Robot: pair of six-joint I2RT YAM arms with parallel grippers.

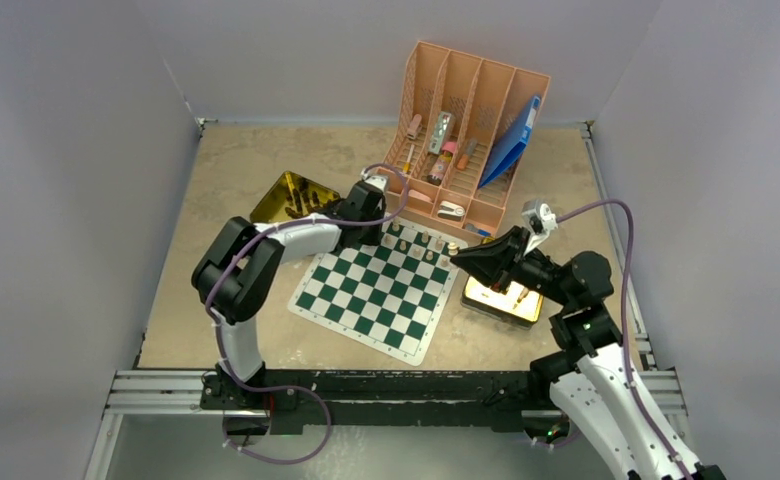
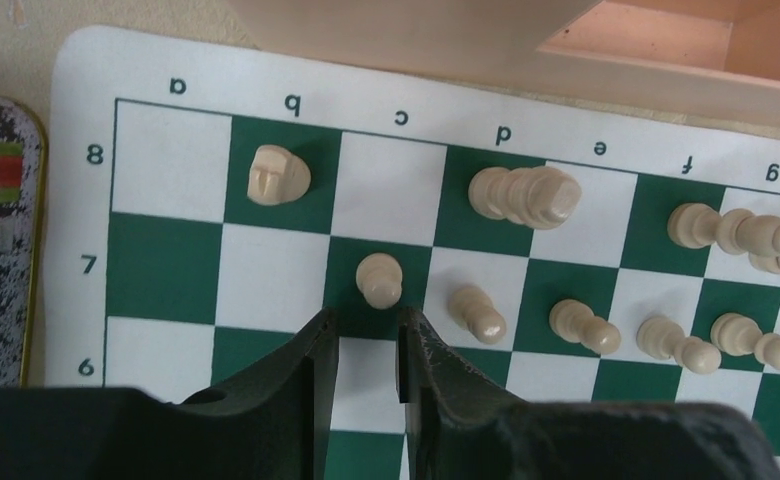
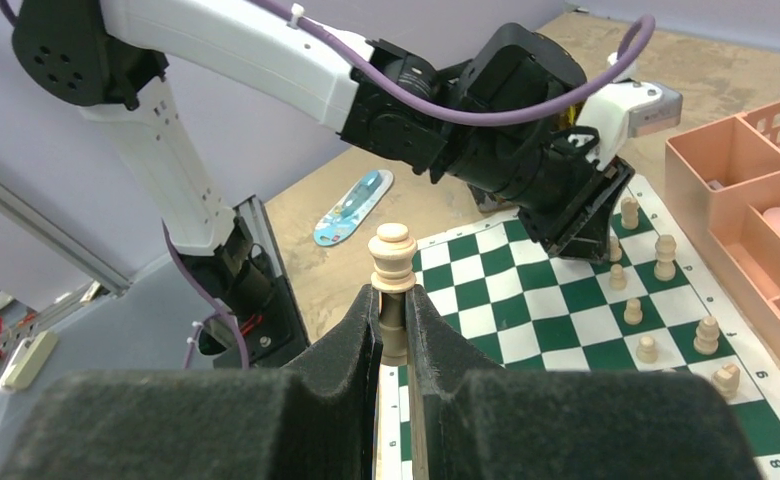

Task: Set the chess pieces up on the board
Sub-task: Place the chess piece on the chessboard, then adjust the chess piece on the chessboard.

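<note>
Shows one pale pawn (image 2: 379,278) upright on square c7 of the board (image 1: 376,290), just beyond left fingers (image 2: 318,345) held slightly apart; one pale piece (image 3: 393,262) clamped between right fingers (image 3: 361,335), near the board's right edge.

Robot lab test cell
A tan table (image 1: 266,160) is enclosed by plain pale walls (image 1: 66,150); two cabled arms (image 1: 266,250) are bolted to an aluminium rail (image 1: 156,390) at its near edge.
</note>
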